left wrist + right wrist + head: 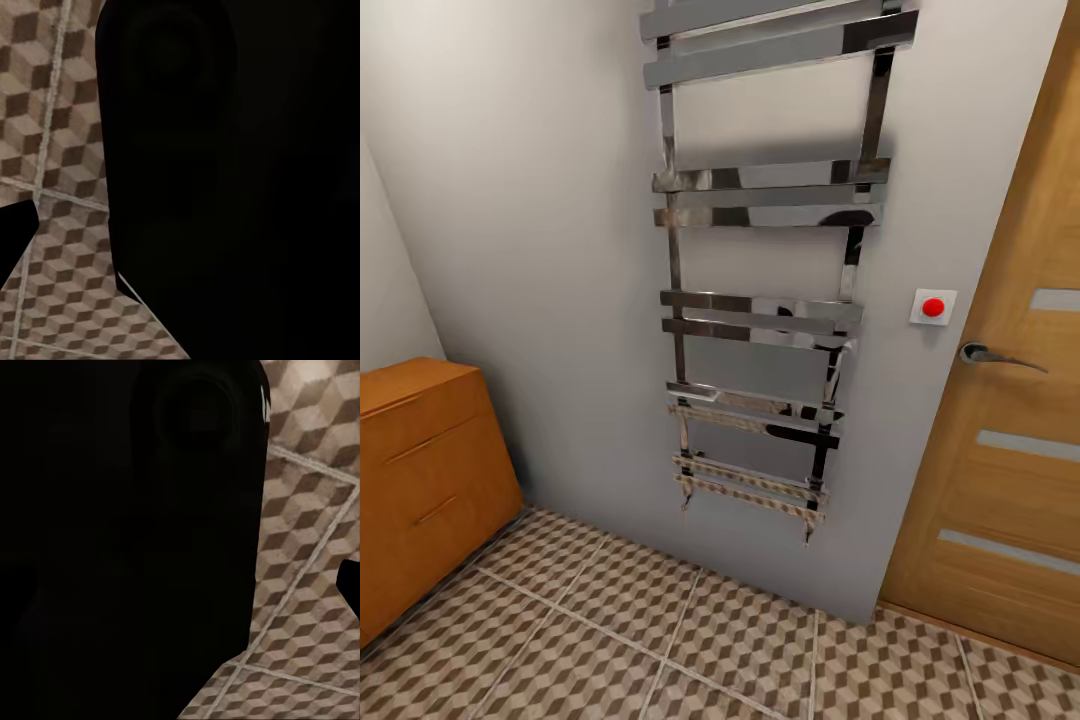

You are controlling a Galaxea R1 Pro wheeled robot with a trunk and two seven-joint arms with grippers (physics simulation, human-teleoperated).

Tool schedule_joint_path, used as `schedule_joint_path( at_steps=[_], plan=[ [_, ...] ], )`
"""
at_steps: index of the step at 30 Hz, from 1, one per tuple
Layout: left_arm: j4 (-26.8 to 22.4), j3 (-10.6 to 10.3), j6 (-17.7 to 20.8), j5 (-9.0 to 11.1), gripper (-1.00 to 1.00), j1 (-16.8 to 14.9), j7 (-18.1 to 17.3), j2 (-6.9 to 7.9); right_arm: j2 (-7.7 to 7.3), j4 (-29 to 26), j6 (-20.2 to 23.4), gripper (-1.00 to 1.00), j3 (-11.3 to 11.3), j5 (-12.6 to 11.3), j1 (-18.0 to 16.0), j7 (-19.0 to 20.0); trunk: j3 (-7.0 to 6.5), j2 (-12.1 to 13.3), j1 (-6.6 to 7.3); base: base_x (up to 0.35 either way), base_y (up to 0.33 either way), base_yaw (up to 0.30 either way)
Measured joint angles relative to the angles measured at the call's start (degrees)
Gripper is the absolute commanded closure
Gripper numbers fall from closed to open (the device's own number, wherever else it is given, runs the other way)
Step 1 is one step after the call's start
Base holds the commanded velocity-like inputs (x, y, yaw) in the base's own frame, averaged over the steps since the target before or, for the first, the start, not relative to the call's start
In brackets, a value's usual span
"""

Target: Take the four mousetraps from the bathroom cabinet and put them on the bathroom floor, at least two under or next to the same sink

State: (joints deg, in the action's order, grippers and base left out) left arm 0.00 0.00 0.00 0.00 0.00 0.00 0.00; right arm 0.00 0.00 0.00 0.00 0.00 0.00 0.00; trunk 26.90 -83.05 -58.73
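In both wrist views a large black mass of the robot's own body blocks most of the picture, and whether the left or right jaws are apart or together cannot be told. Beside that dark shape in the left wrist view lies the bathroom floor [52, 150], its tiles printed with brown, beige and white cubes and crossed by pale grout lines. The right wrist view gives the same patterned tiles beside the black bulk, with a grout line running diagonally across them.

From the head view, the floor spreads across the lower part of the picture and meets a plain grey wall [540, 250]. At the left edge stands the cabinet [420, 470], low and orange-brown, its drawer fronts closed and marked by slim groove handles; it rests on the tiles against the side wall. No mousetraps can be made out on it or on the tiles around it.

On the grey wall hangs a chrome towel rail [765, 300] with flat horizontal bars in pairs, its lowest bars mirroring the cube pattern of the tiles. Just beside it, toward the right, sits a small white wall plate with a red round button [933, 307]. Further right is a wooden door [1010, 480] with frosted strips and a metal lever handle [990, 355]. No brand, label or writing can be read anywhere.
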Motion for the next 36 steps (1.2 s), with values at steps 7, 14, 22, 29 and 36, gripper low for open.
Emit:
schedule_joint_path(
  at_steps=[7, 14, 22, 29, 36],
  plan=[
    [-0.1, 0.9, 0.1, 0.4, -1.0, -0.1, 0.0, 1.08, 0.12, 0.2, 0.5, -1.0, 0.5, 0.7, 0.9, 0.1, 0.0, 0.0, 0.01, 0.0, 0.0, 0.0],
    [-2.4, 1.5, -1.0, 2.2, -1.0, -0.2, 0.1, 1.14, 0.25, 0.1, 0.3, -1.0, 0.5, 0.6, 0.7, 0.1, -0.01, 0.0, 0.0, 0.0, 0.0, 0.0],
    [-3.0, 1.6, -1.2, 3.2, -1.0, -0.2, 0.0, 1.15, 0.33, 0.1, 0.1, -1.0, 0.3, 0.3, 0.7, -0.1, -0.01, 0.0, 0.0, 0.0, 0.0, 0.0],
    [-3.0, 1.6, -1.2, 3.3, -1.0, -0.2, -0.1, 1.15, 0.35, 0.1, 0.1, -1.0, 0.4, 0.4, 0.7, -0.1, 0.0, 0.0, 0.0, 0.0, 0.0, 0.147],
    [-3.0, 1.6, -1.2, 3.3, -1.0, -0.2, -0.1, 1.12, 0.35, 0.1, 0.1, -1.0, 0.4, 0.5, 0.7, -0.4, 0.0, 0.0, 0.0, 0.0, 0.0, 0.266]
  ],
)
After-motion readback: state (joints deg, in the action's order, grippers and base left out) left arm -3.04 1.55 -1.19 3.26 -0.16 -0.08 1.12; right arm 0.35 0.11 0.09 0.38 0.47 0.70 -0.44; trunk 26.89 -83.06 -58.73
